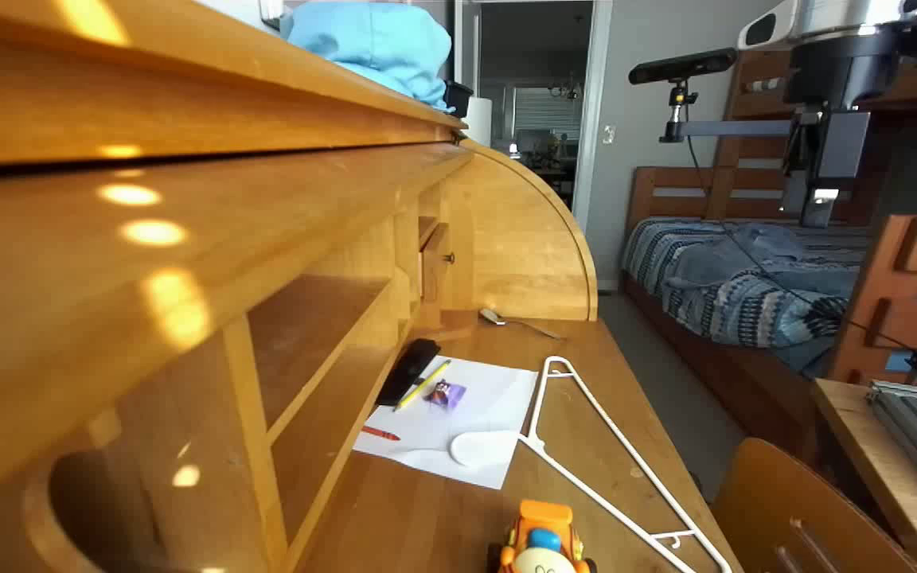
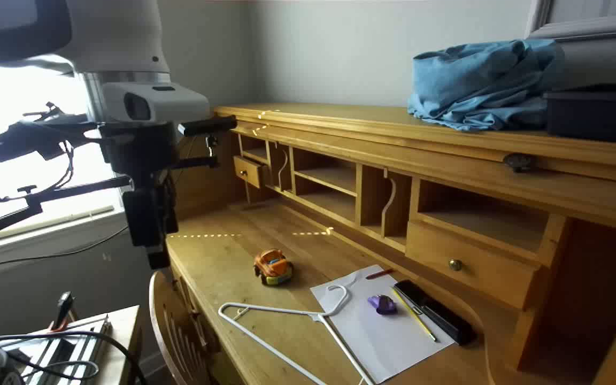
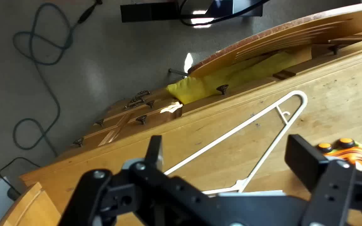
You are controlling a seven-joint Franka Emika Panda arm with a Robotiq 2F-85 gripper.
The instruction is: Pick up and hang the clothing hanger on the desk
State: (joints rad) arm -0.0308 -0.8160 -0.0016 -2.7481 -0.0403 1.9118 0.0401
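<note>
The clothing hanger [image 1: 586, 489] is thin, white and triangular. It lies flat on the desk [image 1: 395, 509] near its front edge, and its hook lies over a white paper sheet. It also shows in an exterior view [image 2: 276, 309] and the wrist view [image 3: 229, 133], where my gripper hides part of it. My gripper [image 3: 228, 152] is open and empty. In the wrist view its fingers frame the hanger from well above, touching nothing. It hangs high in an exterior view [image 1: 817, 207] and near the desk's front edge in an exterior view [image 2: 158, 262].
The paper sheet [image 2: 351, 342] bears a pencil, a purple item and a crayon, beside a black case [image 2: 436, 310]. An orange toy car [image 2: 274, 266] stands near the hanger. Cubby shelves [image 2: 329, 179] rise behind. A chair [image 2: 171, 331] stands at the front; a blue cloth [image 2: 484, 83] lies on top.
</note>
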